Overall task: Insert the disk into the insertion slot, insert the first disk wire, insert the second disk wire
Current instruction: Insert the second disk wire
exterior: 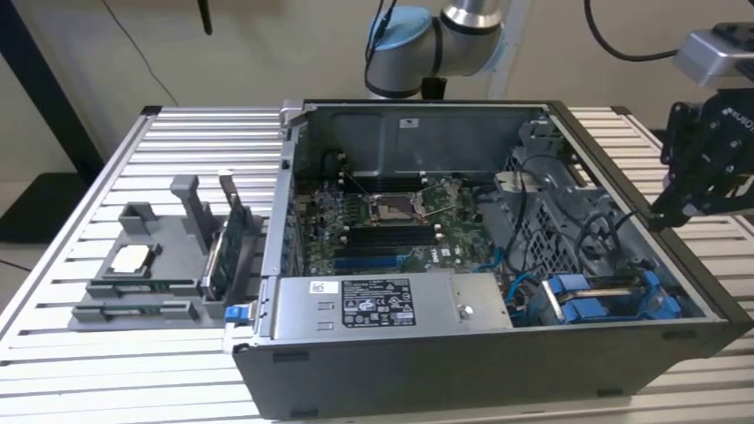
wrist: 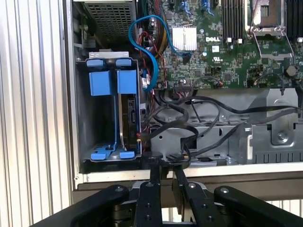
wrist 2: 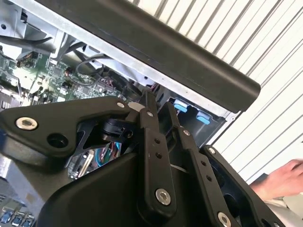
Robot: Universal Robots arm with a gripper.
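Slatted metal table (exterior: 118, 150), pale wall behind; on it one open computer case (exterior: 471, 371) lying on its side, with a green motherboard (exterior: 389, 221) and a grey power supply box (exterior: 389, 305) carrying white stickers. Grey parts holder (exterior: 147, 274) just beside the case, toward the exterior view's left. Insertion slot (wrist: 94, 127): dark metal bay with blue rails, in the case corner at the exterior view's lower right. Disk (wrist: 129, 118): seated in that bay, standing on edge under a blue carrier. Its long axis runs from the case wall beneath the gripper toward the power supply box. Gripper (wrist: 166, 165): black, hanging over that same wall, at the exterior view's right. Its fingers (wrist: 154, 184) are drawn close together with only a narrow gap. Their tips are at a dark cable end on the wall's rim; whether they have hold of it I cannot tell. Black cables (wrist: 189, 127): a loose bundle between the fingertips and the motherboard, just beside the bay. Blue cable (wrist: 142, 42): looped near the bay's far end. The disk's nearer end lies close to the fingertips, off to one side and lower inside the case. A person's hand (wrist 2: 284, 179) shows over the table in the second wrist view, apart from the case. Judged state: disk step done.
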